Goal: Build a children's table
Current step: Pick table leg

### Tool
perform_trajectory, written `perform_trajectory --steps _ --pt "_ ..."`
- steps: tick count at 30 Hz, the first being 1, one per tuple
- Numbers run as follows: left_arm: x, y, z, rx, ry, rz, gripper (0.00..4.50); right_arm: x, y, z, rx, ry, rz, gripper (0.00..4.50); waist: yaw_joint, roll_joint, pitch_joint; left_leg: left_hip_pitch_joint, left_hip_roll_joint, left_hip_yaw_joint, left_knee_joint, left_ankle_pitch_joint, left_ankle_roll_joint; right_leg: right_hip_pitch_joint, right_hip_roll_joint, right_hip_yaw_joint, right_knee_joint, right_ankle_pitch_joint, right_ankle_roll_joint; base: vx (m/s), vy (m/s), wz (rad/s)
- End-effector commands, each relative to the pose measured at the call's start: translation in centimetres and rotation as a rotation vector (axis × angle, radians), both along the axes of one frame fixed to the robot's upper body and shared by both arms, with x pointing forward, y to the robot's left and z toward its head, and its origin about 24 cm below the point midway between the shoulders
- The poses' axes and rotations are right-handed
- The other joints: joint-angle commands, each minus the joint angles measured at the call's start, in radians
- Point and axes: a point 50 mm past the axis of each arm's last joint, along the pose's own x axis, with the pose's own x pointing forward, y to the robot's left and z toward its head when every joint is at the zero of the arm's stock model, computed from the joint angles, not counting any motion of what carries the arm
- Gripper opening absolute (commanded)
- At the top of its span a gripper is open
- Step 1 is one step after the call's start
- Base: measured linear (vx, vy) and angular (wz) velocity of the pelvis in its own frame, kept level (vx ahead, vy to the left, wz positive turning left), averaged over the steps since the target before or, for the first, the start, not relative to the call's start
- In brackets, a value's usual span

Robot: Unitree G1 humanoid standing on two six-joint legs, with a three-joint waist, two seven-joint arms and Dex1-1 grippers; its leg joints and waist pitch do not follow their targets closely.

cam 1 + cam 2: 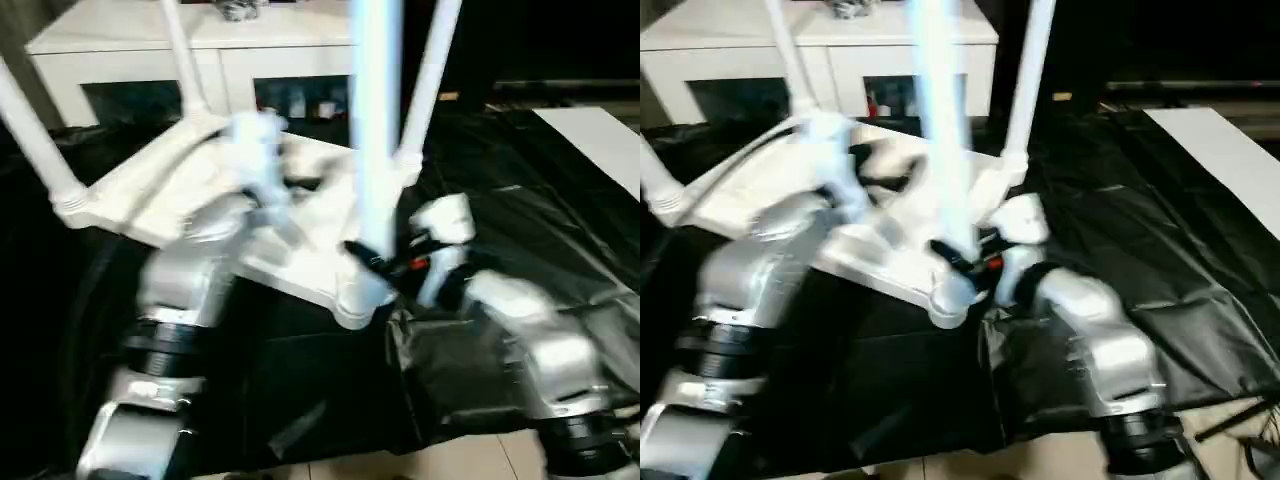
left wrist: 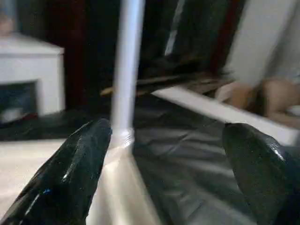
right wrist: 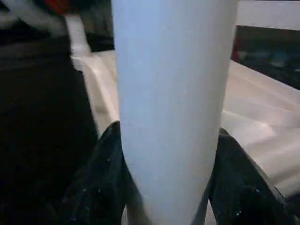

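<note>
Legs up, the white plastic square tabletop lies on black sheeting. At its 5 o'clock corner, right claw grasps the nearest white tapered leg; left claw gapes, released.

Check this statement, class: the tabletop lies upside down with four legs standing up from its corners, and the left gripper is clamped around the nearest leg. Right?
Wrong gripper. The right gripper clamps the nearest leg, as the right wrist view shows; the left gripper is open. The tabletop and four legs are as stated.
</note>
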Motion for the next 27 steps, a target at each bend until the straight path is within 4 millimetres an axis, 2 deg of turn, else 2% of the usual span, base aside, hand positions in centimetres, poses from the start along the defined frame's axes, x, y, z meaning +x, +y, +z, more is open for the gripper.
perform_trajectory --steps 1,4,8,10,11,12,13,14,15,16,17,18,19,21,22,23,24,25,26,27 --pt "-1.5 -1.0 1.8 -0.051 -0.049 -0.139 4.29 0.2 -0.2 -0.5 -0.027 0.010 -0.025 1.85 0.002 -0.001 -0.071 0.014 0.045 -0.027 -0.076 -0.243 -0.002 0.050 -0.052 0.041 -0.072 -0.229 -0.203 0.000 0.000 0.00" --pt "-2.0 -1.3 2.2 -0.060 -0.058 -0.180 4.29 0.3 -0.2 -0.6 -0.031 0.008 -0.028 1.85 0.001 0.001 -0.068 0.016 0.045 -0.025 -0.077 -0.250 0.005 0.046 -0.047 0.041 -0.077 -0.251 -0.203 0.000 0.000 0.00" --pt "-1.7 -0.8 2.0 -0.040 -0.057 -0.152 4.29 0.6 -0.2 -0.6 -0.033 0.000 -0.042 1.84 0.000 0.003 -0.065 0.019 0.044 -0.028 -0.080 -0.288 -0.010 0.043 -0.045 0.040 -0.083 -0.307 -0.177 0.000 0.000 0.00" --pt "-1.5 -0.3 1.7 -0.038 -0.048 -0.117 4.29 0.8 -0.4 -0.6 -0.034 -0.006 -0.071 1.84 -0.001 0.006 -0.065 0.020 0.044 -0.028 -0.081 -0.296 -0.018 0.042 -0.045 0.040 -0.086 -0.312 -0.170 0.000 0.000 0.00" --pt "-1.3 0.0 1.6 -0.038 -0.044 -0.089 4.29 0.9 -0.5 -0.6 -0.033 -0.008 -0.092 1.84 -0.001 0.005 -0.066 0.020 0.044 -0.029 -0.081 -0.297 -0.019 0.043 -0.045 0.040 -0.085 -0.309 -0.169 0.000 0.000 0.00" --pt "-0.3 1.4 0.9 -0.010 -0.035 0.055 4.29 1.6 -1.2 -0.4 -0.007 -0.001 -0.193 1.84 -0.001 0.010 -0.066 0.019 0.044 -0.030 -0.081 -0.297 -0.021 0.042 -0.045 0.040 -0.084 -0.306 -0.169 0.000 0.000 0.00" --pt "0.5 2.7 0.3 0.020 -0.028 0.173 4.29 2.0 -1.8 -0.2 0.017 0.007 -0.269 1.84 -0.006 0.008 -0.065 0.018 0.042 -0.030 -0.082 -0.304 -0.024 0.040 -0.041 0.039 -0.087 -0.308 -0.163 0.000 0.000 0.00" --pt "0.5 2.7 0.3 0.020 -0.028 0.173 4.29 2.0 -1.8 -0.2 0.017 0.007 -0.269 1.84 -0.009 0.006 -0.067 0.020 0.040 -0.031 -0.082 -0.307 -0.029 0.043 -0.041 0.038 -0.086 -0.315 -0.151 0.000 0.000 0.00" --pt "1.6 5.4 -1.9 0.197 -0.017 0.375 4.29 2.7 -3.5 -0.2 0.030 0.047 -0.414 1.84 -0.010 0.009 -0.067 0.020 0.038 -0.034 -0.083 -0.303 -0.029 0.040 -0.038 0.037 -0.089 -0.323 -0.133 0.000 0.000 0.00" --pt "1.7 6.2 -2.7 0.238 -0.010 0.400 4.29 2.8 -4.2 -0.2 0.048 0.058 -0.460 1.84 -0.015 0.011 -0.068 0.022 0.037 -0.033 -0.083 -0.309 -0.034 0.038 -0.036 0.038 -0.085 -0.325 -0.128 0.000 0.000 0.00" --pt "1.7 6.7 -3.3 0.261 -0.011 0.392 4.29 2.8 -4.7 -0.1 0.065 0.061 -0.489 1.84 -0.016 0.008 -0.070 0.019 0.036 -0.034 -0.084 -0.296 -0.039 0.044 -0.039 0.038 -0.085 -0.327 -0.112 0.000 0.000 0.00" --pt "1.6 6.8 -3.5 0.268 -0.021 0.365 4.29 2.8 -4.9 0.0 0.070 0.057 -0.492 1.84 -0.015 0.008 -0.070 0.021 0.036 -0.033 -0.084 -0.293 -0.038 0.041 -0.040 0.039 -0.088 -0.330 -0.110 0.000 0.000 0.00" --pt "1.1 6.2 -3.9 0.312 -0.079 0.218 4.29 2.5 -5.1 0.1 0.055 0.036 -0.465 1.84 -0.014 0.014 -0.073 0.022 0.038 -0.034 -0.084 -0.277 -0.038 0.041 -0.042 0.039 -0.086 -0.304 -0.122 0.000 0.000 0.00" --pt "0.8 5.7 -4.3 0.364 -0.091 0.098 4.40 2.2 -5.1 0.1 0.050 0.031 -0.428 1.84 -0.013 0.019 -0.075 0.022 0.042 -0.032 -0.084 -0.263 -0.040 0.038 -0.041 0.041 -0.076 -0.231 -0.151 0.000 0.000 0.00" --pt "0.3 5.1 -5.4 0.490 -0.068 -0.114 4.40 1.6 -5.1 0.1 0.051 0.035 -0.343 1.84 -0.006 0.022 -0.077 0.029 0.042 -0.030 -0.083 -0.267 -0.035 0.035 -0.041 0.041 -0.075 -0.194 -0.172 0.000 0.000 0.00" --pt "0.3 5.1 -5.4 0.490 -0.068 -0.114 4.40 1.6 -5.1 0.1 0.051 0.035 -0.343 1.84 -0.003 0.025 -0.076 0.025 0.043 -0.030 -0.085 -0.276 -0.026 0.038 -0.043 0.042 -0.071 -0.184 -0.182 0.000 0.000 0.00" --pt "0.2 5.4 -6.5 0.624 -0.043 -0.274 4.40 0.9 -5.1 0.2 0.056 0.047 -0.249 1.84 -0.002 0.034 -0.073 0.027 0.042 -0.030 -0.086 -0.285 -0.026 0.038 -0.044 0.043 -0.071 -0.167 -0.195 0.000 0.000 0.00" --pt "0.3 5.5 -6.6 0.634 -0.038 -0.285 4.40 0.9 -5.2 0.2 0.051 0.047 -0.239 1.84 0.000 0.028 -0.073 0.030 0.040 -0.026 -0.085 -0.299 -0.020 0.037 -0.042 0.043 -0.077 -0.180 -0.192 0.000 0.000 0.00" --pt "0.7 5.9 -6.9 0.686 -0.018 -0.333 4.40 0.5 -5.3 0.2 0.032 0.055 -0.203 1.84 -0.001 0.036 -0.072 0.024 0.040 -0.028 -0.085 -0.285 -0.021 0.045 -0.045 0.045 -0.068 -0.158 -0.201 0.000 0.000 0.00" --pt "0.7 5.9 -6.9 0.690 -0.018 -0.335 4.40 0.5 -5.4 0.2 0.031 0.056 -0.203 1.84 0.001 0.030 -0.071 0.028 0.040 -0.024 -0.084 -0.286 -0.018 0.042 -0.045 0.045 -0.074 -0.165 -0.200 0.000 0.000 0.00"
